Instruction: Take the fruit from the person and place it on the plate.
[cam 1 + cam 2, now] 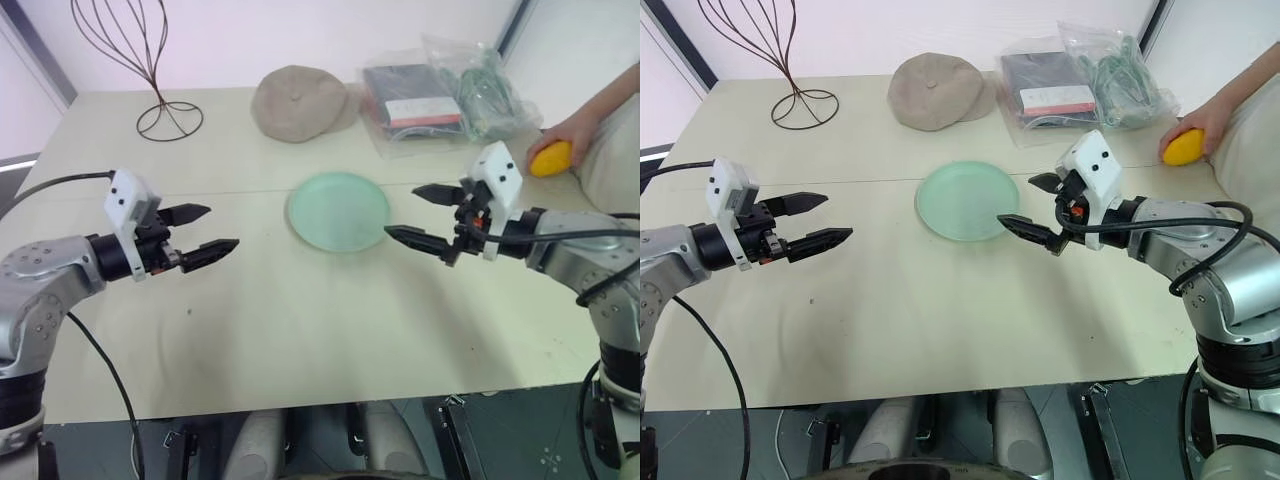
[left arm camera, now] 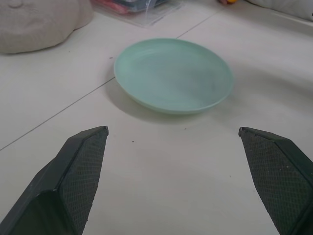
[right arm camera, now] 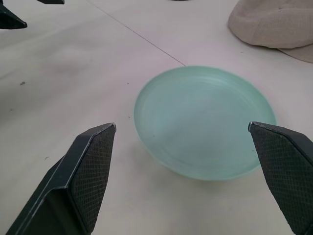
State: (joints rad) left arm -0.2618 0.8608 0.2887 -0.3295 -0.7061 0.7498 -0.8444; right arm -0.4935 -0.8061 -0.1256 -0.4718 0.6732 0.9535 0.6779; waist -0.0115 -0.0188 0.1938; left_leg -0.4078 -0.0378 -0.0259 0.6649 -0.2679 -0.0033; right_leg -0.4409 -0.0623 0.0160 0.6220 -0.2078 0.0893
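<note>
From the head camera, the mint-green plate (image 1: 339, 210) lies bare mid-table between the left gripper (image 1: 204, 231) and right gripper (image 1: 425, 213), both spread wide and holding nothing. At the table's far right edge the person's hand (image 1: 572, 130) holds the yellow fruit (image 1: 551, 158), well apart from the plate. A beige cap (image 1: 299, 102) sits behind the plate. Each wrist view looks between its own parted fingers (image 2: 80, 171) (image 3: 83, 171) at the plate.
</note>
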